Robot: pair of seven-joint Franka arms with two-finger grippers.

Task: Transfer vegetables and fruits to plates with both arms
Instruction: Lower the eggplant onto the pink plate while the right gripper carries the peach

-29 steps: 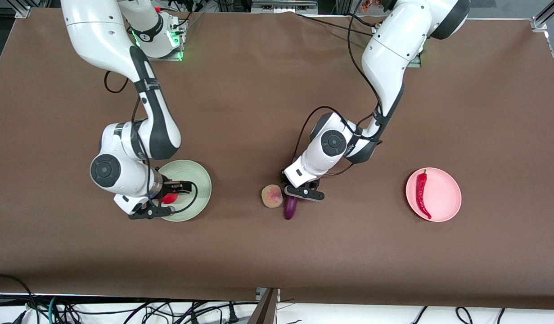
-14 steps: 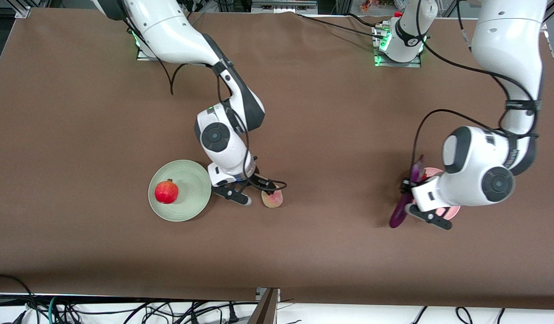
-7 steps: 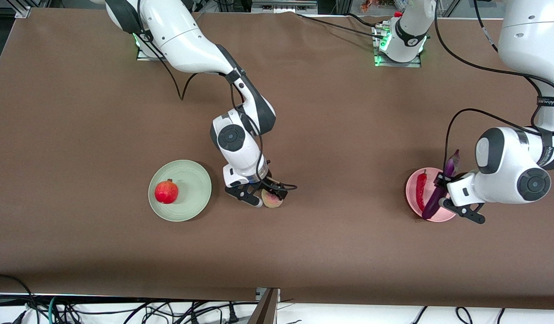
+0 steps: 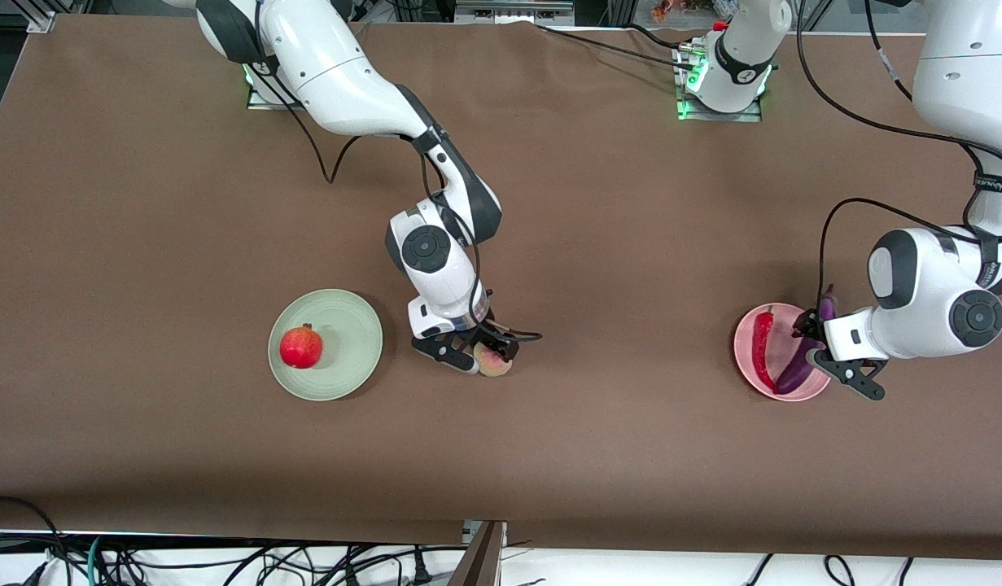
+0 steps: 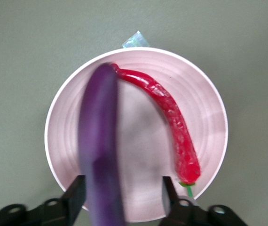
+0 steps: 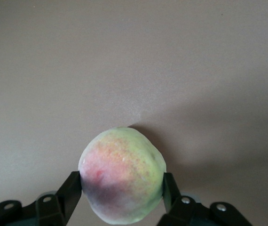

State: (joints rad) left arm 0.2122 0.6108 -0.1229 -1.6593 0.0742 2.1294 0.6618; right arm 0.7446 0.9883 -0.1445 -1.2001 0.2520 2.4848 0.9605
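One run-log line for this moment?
right gripper: shut on peach | left gripper: open, eggplant over pink plate

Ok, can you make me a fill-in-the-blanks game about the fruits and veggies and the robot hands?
1. The pomegranate sits on the ______ plate.
2. The right gripper has its fingers on both sides of the ______, which rests on the brown table.
3. Over the pink plate, the left gripper has an open gap beside the purple ______.
4. The vegetable already lying on the pink plate is the red ______.

Missing words: green; peach; eggplant; chili pepper
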